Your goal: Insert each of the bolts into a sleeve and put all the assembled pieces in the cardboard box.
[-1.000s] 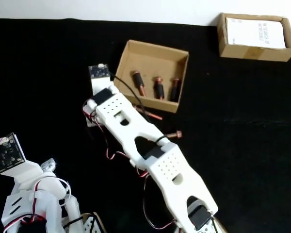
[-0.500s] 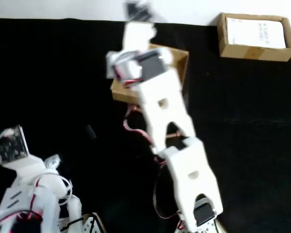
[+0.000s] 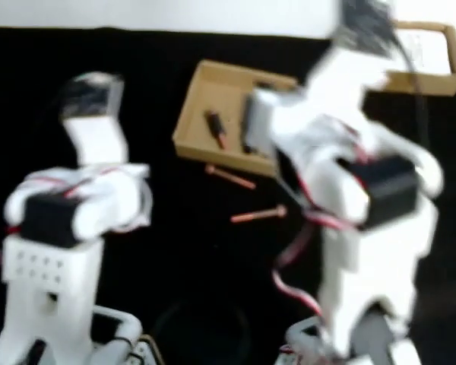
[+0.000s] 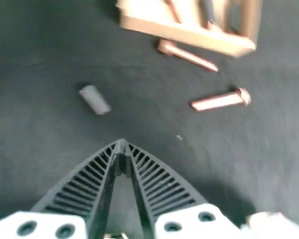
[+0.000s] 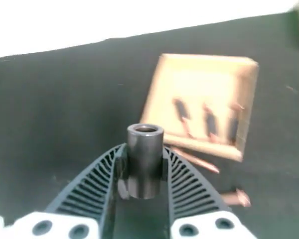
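My right gripper (image 5: 143, 149) is shut on a dark cylindrical sleeve (image 5: 145, 137), held upright above the black cloth. Beyond it lies the open cardboard box (image 5: 157, 94) with three assembled pieces inside. Two copper bolts (image 5: 195, 161) (image 5: 237, 198) lie on the cloth in front of the box. My left gripper (image 4: 120, 147) is shut and holds nothing. Past its tips lie a loose grey sleeve (image 4: 94, 99), the two bolts (image 4: 187, 55) (image 4: 220, 99) and the box (image 4: 189, 39). From above, the box (image 3: 184, 131) sits between both raised arms, with the bolts (image 3: 229, 176) (image 3: 258, 215) beside it.
A second cardboard box (image 3: 433, 80) with white paper in it stands at the back right, behind the right arm (image 3: 365, 175). The left arm (image 3: 76, 205) stands at the left. The black cloth ends at a white strip along the far side.
The right arm has lifted off the cloth left of the box and swung up to the right. The left arm has risen and stretched forward.
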Controlling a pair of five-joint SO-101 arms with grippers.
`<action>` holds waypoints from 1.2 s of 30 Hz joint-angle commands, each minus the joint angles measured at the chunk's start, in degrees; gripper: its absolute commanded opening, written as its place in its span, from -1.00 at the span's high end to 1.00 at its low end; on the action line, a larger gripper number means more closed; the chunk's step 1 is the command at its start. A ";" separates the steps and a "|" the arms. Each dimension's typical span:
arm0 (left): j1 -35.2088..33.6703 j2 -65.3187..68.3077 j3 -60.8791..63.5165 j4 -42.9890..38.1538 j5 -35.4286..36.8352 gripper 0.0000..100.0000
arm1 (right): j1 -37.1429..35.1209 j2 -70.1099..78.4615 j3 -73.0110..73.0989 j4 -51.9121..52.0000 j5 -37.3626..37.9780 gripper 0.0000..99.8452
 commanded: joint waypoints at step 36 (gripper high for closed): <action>24.48 47.08 -9.89 -25.76 -40.18 0.61 | 75.91 -85.58 118.90 -47.08 17.85 0.98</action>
